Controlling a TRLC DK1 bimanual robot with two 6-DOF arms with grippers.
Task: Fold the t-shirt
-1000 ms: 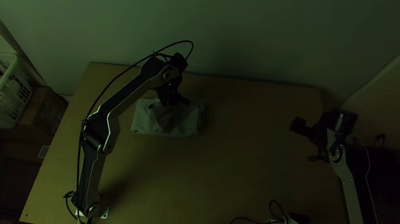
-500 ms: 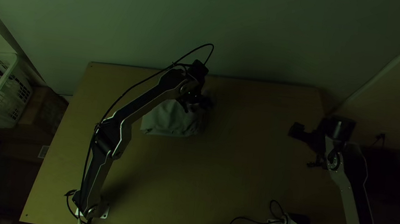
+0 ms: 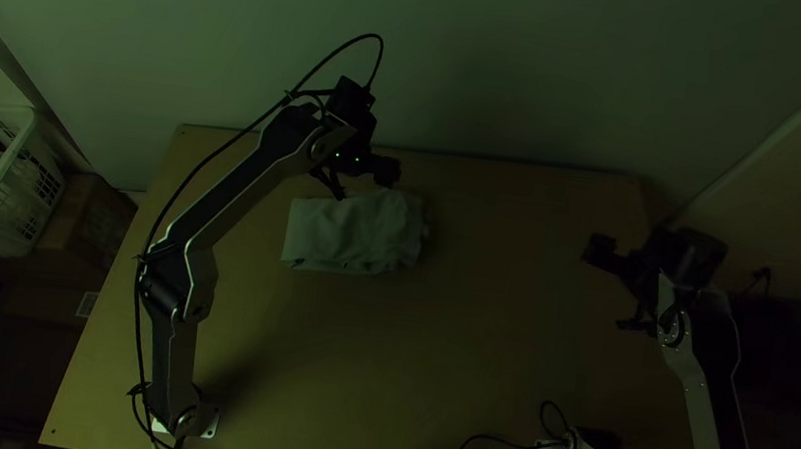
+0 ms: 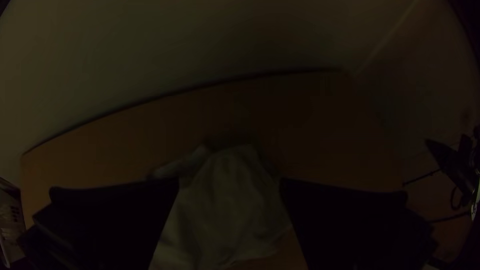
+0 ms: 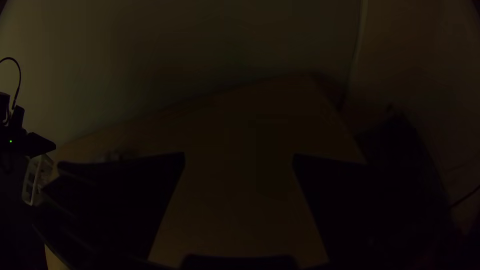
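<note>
In the top view the pale t-shirt [image 3: 354, 237] lies as a compact folded bundle, left of the table's middle toward the far edge, its right end rumpled. My left gripper [image 3: 361, 182] is at the bundle's far side, its fingers apart. The left wrist view has the t-shirt [image 4: 225, 215] below and between the parted fingers of my left gripper [image 4: 230, 181], with nothing pinched. Over the table's right edge, away from the cloth, is my right gripper [image 3: 617, 287]. Bare tabletop shows between the spread fingers of my right gripper [image 5: 239, 156] in the right wrist view.
The light wooden table [image 3: 465, 363] meets a wall at its far edge. A white basket [image 3: 24, 172] with cloth in it stands off the left side beside a cardboard box [image 3: 88, 224]. Black cables [image 3: 496, 442] run near the right arm's base.
My left gripper went right, then came back left and rose higher above the cloth's far side. The t-shirt has shifted a little to the right. My right arm has hardly moved.
</note>
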